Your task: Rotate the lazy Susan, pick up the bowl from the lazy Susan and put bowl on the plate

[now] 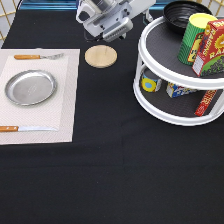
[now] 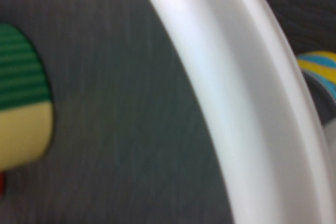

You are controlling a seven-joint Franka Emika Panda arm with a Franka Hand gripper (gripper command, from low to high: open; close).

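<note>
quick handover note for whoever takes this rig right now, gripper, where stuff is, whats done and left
Gripper: at the exterior view's top, beside the lazy Susan's upper rim, holding nothing that shows.
Bowl: on the upper tier, at its far edge, next to the green and yellow can.
Plate: empty, on the placemat at the exterior view's left.
Done: nothing visible yet. Left: bowl not picked up, not on the plate.
</note>
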